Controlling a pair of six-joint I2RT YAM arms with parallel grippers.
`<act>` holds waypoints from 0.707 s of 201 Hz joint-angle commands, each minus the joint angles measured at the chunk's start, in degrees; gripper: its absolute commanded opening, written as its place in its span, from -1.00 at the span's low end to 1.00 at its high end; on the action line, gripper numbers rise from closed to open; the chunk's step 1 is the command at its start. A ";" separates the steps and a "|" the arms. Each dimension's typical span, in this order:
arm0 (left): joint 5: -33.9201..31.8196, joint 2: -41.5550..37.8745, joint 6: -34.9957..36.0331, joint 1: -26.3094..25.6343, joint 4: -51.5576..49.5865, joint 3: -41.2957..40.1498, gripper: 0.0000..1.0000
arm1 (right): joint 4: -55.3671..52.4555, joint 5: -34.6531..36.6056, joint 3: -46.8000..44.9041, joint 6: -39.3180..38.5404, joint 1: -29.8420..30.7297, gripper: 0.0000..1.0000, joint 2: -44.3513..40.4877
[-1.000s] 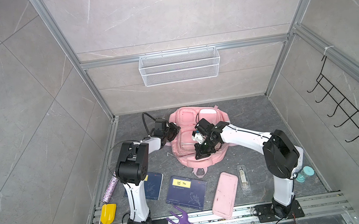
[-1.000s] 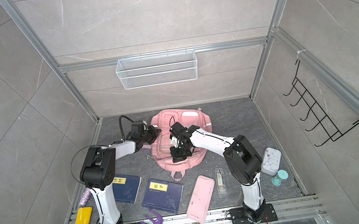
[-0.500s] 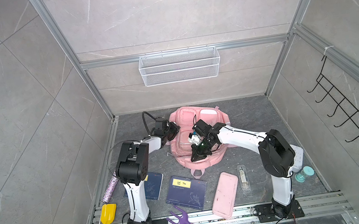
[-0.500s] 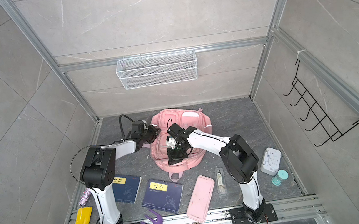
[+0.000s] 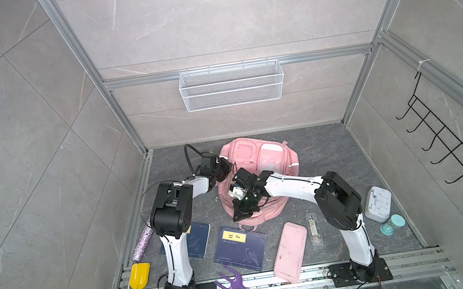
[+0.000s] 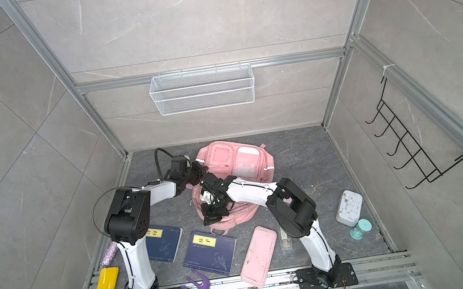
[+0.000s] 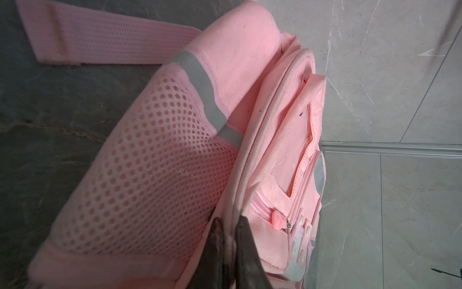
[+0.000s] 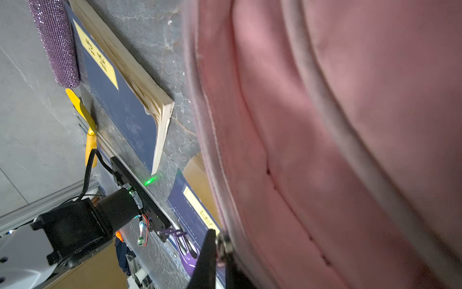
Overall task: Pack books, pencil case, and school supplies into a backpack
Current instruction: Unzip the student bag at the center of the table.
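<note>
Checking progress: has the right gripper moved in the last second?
Yes. The right gripper has slid along the backpack toward the nearer book, which stayed put.

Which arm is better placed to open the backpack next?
Right, likely: the right pincer is shut on what looks like a metal zipper pull at the backpack seam. The left pincer pinches the side piping, suited to bracing.

The backpack (image 5: 256, 154) is pink, the books (image 5: 240, 248) navy with yellow labels.

Grey tiled walls (image 5: 206, 16), dark stone floor (image 5: 316, 145)
</note>
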 commanded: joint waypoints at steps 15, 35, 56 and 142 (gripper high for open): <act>-0.63 -0.98 -2.57 -0.97 4.53 1.32 -1.00 | 7.80 -0.06 3.47 5.50 0.60 -1.00 3.06; -0.84 -1.65 -2.50 -0.79 4.84 0.45 -1.00 | 7.50 2.40 3.81 5.69 0.45 -1.00 3.43; -0.89 -2.52 -2.80 -0.12 5.60 -0.88 -1.00 | 6.28 6.15 2.95 5.11 0.25 -1.00 2.36; -2.30 -8.15 -6.76 2.99 13.38 -11.70 -1.00 | 2.33 9.04 -7.70 -1.29 -10.14 -1.00 -8.23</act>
